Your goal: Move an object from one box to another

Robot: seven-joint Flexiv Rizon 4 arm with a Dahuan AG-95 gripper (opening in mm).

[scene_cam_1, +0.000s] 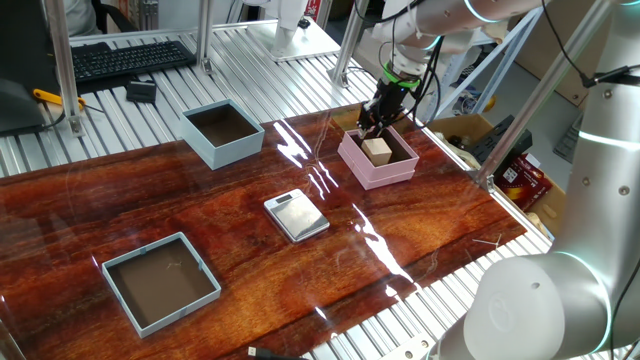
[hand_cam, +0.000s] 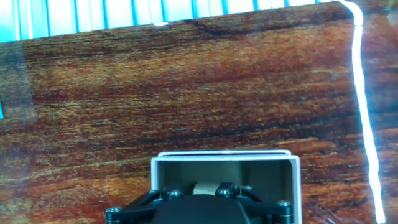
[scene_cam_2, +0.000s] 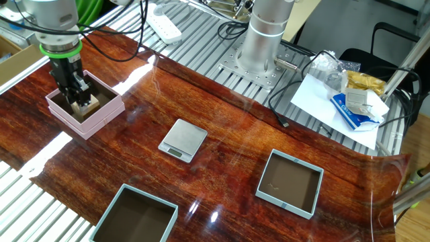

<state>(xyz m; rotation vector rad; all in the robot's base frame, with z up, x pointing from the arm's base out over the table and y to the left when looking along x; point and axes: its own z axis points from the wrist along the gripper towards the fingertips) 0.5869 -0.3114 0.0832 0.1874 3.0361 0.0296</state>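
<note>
The small tan cube [scene_cam_1: 378, 151] sits inside the pink box [scene_cam_1: 385, 173] at the table's right end. It also shows in the other fixed view [scene_cam_2: 87, 105] and between the fingers in the hand view [hand_cam: 204, 186]. My gripper [scene_cam_1: 371, 128] reaches down into the pink box [scene_cam_2: 67, 115], and its fingers close against the cube's sides. The cube looks level with the box floor. The tall light blue box [scene_cam_1: 232, 148] with a dark brown inside stands far to the left, and also shows in the other fixed view [scene_cam_2: 151, 196].
A flat silver scale [scene_cam_1: 296, 215] lies mid-table. A wider grey-blue tray [scene_cam_1: 205, 290] sits near the front left edge. A keyboard [scene_cam_1: 130, 57] and metal frame posts stand beyond the table. The arm's base [scene_cam_2: 265, 40] and papers stand at the far side in the other fixed view.
</note>
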